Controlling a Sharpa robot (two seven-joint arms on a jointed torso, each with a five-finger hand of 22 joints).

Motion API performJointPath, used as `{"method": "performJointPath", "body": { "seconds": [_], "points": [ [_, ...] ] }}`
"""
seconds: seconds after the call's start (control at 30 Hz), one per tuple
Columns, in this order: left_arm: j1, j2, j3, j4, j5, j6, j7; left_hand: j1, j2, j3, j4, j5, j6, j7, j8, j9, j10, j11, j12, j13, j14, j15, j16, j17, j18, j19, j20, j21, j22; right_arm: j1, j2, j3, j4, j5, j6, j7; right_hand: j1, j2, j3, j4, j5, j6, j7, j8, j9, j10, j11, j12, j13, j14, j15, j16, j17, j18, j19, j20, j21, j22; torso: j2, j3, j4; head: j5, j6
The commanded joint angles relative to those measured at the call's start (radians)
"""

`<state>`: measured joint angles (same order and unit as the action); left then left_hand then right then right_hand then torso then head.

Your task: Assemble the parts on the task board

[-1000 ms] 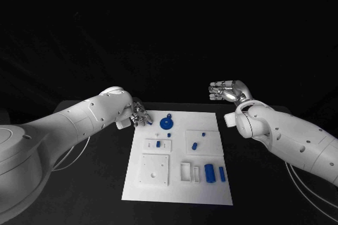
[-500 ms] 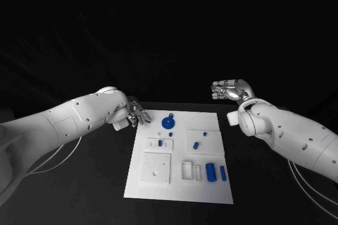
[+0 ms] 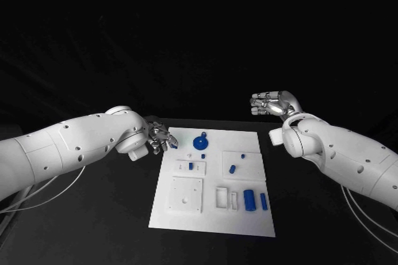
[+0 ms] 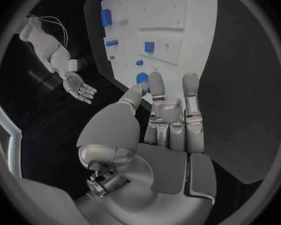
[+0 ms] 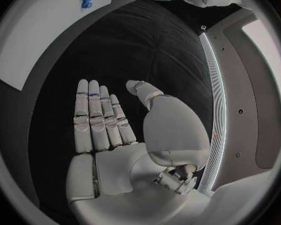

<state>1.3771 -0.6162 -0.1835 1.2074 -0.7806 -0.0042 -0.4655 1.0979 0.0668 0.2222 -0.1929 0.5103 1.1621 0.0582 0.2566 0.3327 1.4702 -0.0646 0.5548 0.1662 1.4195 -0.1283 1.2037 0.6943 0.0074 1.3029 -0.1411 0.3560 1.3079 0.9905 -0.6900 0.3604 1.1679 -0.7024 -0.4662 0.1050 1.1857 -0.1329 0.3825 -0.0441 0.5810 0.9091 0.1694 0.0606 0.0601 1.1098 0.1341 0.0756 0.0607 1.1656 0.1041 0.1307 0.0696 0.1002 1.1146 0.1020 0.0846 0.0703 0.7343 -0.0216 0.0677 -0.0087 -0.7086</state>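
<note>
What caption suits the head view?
Both hands, left hand and right hand, flank the task board of blue parts.

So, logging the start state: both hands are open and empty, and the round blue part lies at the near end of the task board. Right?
Not quite. The left hand holds a small blue part and only the right hand is open and empty, and the round blue part lies at the far end of the task board, as the head view shows.
</note>
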Motion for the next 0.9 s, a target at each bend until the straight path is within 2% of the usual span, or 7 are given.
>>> {"method": "performJointPath", "body": {
  "seconds": [0.03,0.1,0.17,0.3,0.5,0.9],
  "points": [
    [0.001,-0.011,-0.017,0.042,0.016,-0.095,-0.011,-0.010,0.001,0.038,-0.031,0.008,0.088,-0.087,0.019,0.334,0.046,-0.012,0.008,0.000,0.009,0.000,0.010,0.011,0.012,0.002,0.003,0.010,0.020,-0.003,0.000,0.000,0.001,-0.020,0.032,-0.004,0.001,0.004,-0.003,-0.005,0.003,-0.006,0.000,-0.002,0.000,-0.005,0.000,-0.002,-0.001,-0.003,0.007,-0.004,-0.001,0.003,-0.006,0.000,-0.003,-0.001,-0.003,0.0013,0.0022,0.001,-0.006],
    [0.001,-0.016,-0.031,0.063,0.015,-0.121,-0.011,-0.012,0.001,0.040,-0.033,0.012,0.089,-0.088,0.020,0.337,0.046,-0.013,0.013,0.000,0.010,0.000,0.013,0.017,0.013,0.001,0.003,0.014,0.019,-0.003,0.000,0.000,0.001,-0.026,0.040,-0.005,0.002,0.006,-0.002,-0.008,0.005,0.000,-0.001,-0.001,0.000,-0.003,-0.001,0.000,-0.001,-0.001,0.005,-0.003,-0.001,0.004,-0.003,-0.001,-0.001,0.000,-0.003,0.0018,0.0026,0.002,-0.007],
    [0.000,-0.018,-0.041,0.077,0.016,-0.137,-0.008,-0.013,0.001,0.041,-0.034,0.013,0.090,-0.088,0.022,0.339,0.046,-0.013,0.016,0.000,0.011,0.000,0.016,0.023,0.014,0.001,0.004,0.017,0.020,-0.004,0.001,0.000,0.001,-0.041,0.052,-0.009,0.003,0.008,0.004,-0.012,0.004,0.008,-0.002,-0.001,0.000,-0.003,-0.004,-0.003,-0.002,0.002,0.002,-0.002,-0.003,0.006,0.003,-0.003,0.003,0.001,0.000,0.0012,0.0010,0.003,-0.008],
    [-0.007,-0.019,-0.051,0.096,0.022,-0.158,-0.004,-0.015,0.001,0.042,-0.033,0.013,0.092,-0.090,0.024,0.341,0.046,-0.014,0.022,0.002,0.013,0.001,0.024,0.034,0.014,0.000,0.005,0.022,0.020,-0.004,0.001,0.000,0.001,-0.071,0.074,-0.018,0.001,0.008,0.004,-0.027,0.001,0.000,0.000,-0.002,-0.001,-0.010,-0.001,-0.010,-0.002,0.004,0.003,-0.008,-0.005,0.008,0.002,-0.002,0.003,0.000,0.001,0.0010,-0.0004,0.003,-0.016],
    [-0.030,-0.010,-0.056,0.106,-0.012,-0.184,0.000,-0.016,0.002,0.044,-0.034,0.013,0.091,-0.089,0.023,0.343,0.046,-0.014,0.026,0.001,0.012,0.001,0.027,0.037,0.018,-0.001,0.006,0.034,0.020,-0.004,-0.001,0.000,0.004,-0.089,0.087,-0.023,-0.005,0.013,-0.010,-0.038,0.003,-0.021,0.002,-0.003,-0.002,-0.018,0.002,-0.012,-0.002,-0.006,0.009,-0.019,-0.006,0.011,-0.012,0.007,-0.001,-0.001,0.002,0.0006,0.0009,0.002,-0.026],
    [-0.068,0.012,-0.057,0.094,-0.117,-0.205,-0.008,-0.015,0.004,0.045,-0.034,0.010,0.092,-0.089,0.019,0.342,0.046,-0.014,0.027,0.000,0.013,0.001,0.027,0.036,0.021,-0.002,0.008,0.040,0.019,-0.004,-0.004,0.000,0.006,-0.100,0.093,-0.040,-0.008,0.016,-0.024,-0.040,0.002,-0.025,0.003,-0.003,-0.002,-0.018,0.004,-0.012,-0.002,-0.008,0.011,-0.021,-0.006,0.011,-0.016,0.009,0.000,-0.001,0.002,0.0007,0.0009,-0.002,-0.034]
  ]
}}
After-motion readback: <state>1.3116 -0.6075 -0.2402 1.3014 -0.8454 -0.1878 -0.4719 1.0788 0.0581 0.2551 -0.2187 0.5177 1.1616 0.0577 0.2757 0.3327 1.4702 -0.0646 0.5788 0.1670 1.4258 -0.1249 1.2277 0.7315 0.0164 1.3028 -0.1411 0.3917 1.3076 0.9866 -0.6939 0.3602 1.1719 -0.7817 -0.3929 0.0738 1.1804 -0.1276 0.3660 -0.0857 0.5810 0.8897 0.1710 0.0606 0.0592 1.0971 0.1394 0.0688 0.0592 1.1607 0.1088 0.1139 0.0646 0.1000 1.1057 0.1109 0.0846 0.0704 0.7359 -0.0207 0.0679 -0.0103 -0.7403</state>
